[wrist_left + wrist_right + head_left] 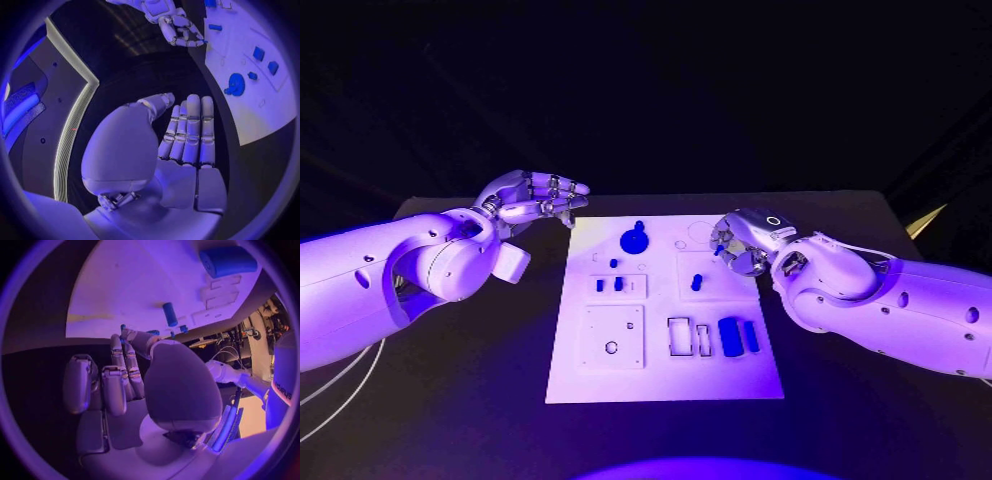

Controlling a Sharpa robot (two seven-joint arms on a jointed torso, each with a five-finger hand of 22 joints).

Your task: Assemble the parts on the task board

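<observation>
The white task board (pixel 661 370) lies in the middle of the black table. A blue round disc (pixel 635 239) sits near its far edge, and it appears again in the left wrist view (pixel 235 84). Also on the board are two small blue pieces (pixel 609 285), a blue peg (pixel 695 283) and blue blocks (pixel 738 332). My right hand (pixel 744 240) hovers over the board's far right part and pinches a small blue part (pixel 720 250) between thumb and a finger (pixel 123 327). My left hand (pixel 534 198) hangs left of the board's far corner, fingers straight (pixel 187 135), holding nothing.
Bare black table (pixel 459 400) surrounds the board on all sides. The near half of the board carries a white raised plate (pixel 613 335) and a rectangular slot frame (pixel 679 336). The right wrist view shows the peg (pixel 170 314) and a blue block (pixel 228 261).
</observation>
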